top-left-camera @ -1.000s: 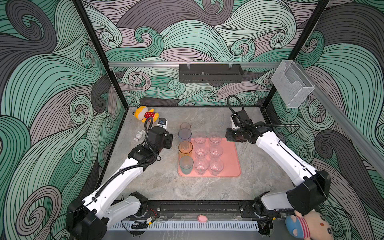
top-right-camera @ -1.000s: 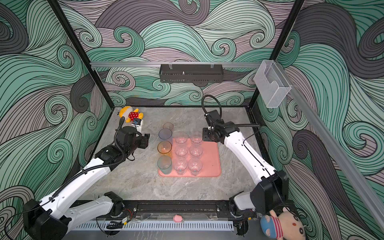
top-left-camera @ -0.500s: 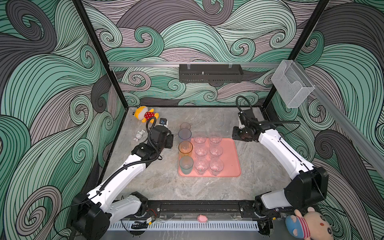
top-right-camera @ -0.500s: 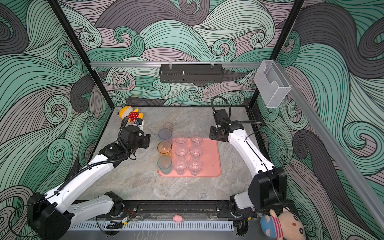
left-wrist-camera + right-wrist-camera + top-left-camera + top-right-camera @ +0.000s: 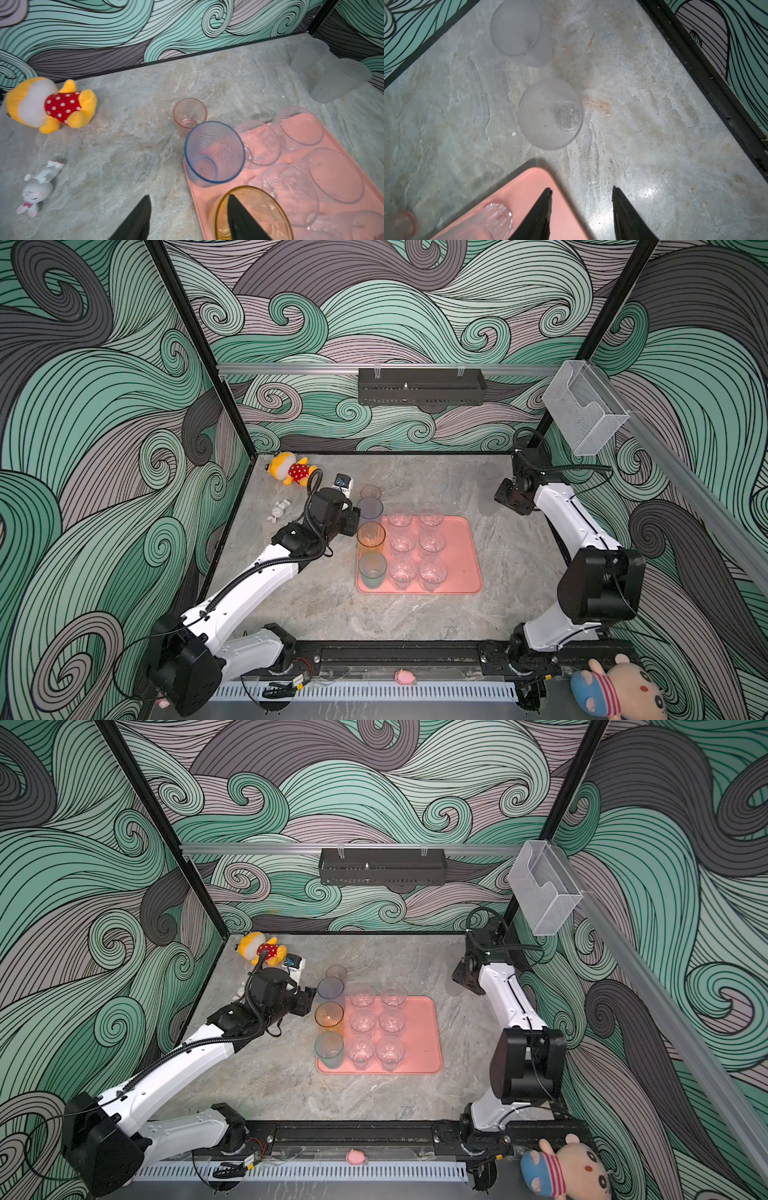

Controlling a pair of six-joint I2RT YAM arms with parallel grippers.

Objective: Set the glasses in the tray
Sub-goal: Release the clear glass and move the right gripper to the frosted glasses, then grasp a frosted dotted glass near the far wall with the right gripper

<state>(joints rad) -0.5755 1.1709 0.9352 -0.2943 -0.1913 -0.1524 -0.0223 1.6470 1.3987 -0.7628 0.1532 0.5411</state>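
Note:
The salmon-pink tray (image 5: 461, 556) lies mid-table in both top views. It holds several small clear glasses (image 5: 402, 541) in two rows. Along its left edge stand a blue-grey glass (image 5: 214, 153), an orange glass (image 5: 371, 536) and a teal glass (image 5: 372, 570). A small pink glass (image 5: 189, 115) stands on the table just behind the tray. Two frosted glasses (image 5: 550, 114) (image 5: 517, 29) stand on the table off the tray's far right corner. My left gripper (image 5: 188, 205) is open and empty beside the orange glass. Also open and empty, my right gripper (image 5: 581, 193) hangs over the table off the tray's far right corner.
A yellow plush in red polka dots (image 5: 291, 468) and a small white rabbit (image 5: 279, 510) lie at the back left. A clear wall box (image 5: 582, 406) hangs at the right. Another plush (image 5: 615, 689) sits beyond the front rail.
My right arm has drawn back from over the tray toward the back right corner. The left arm has barely shifted.

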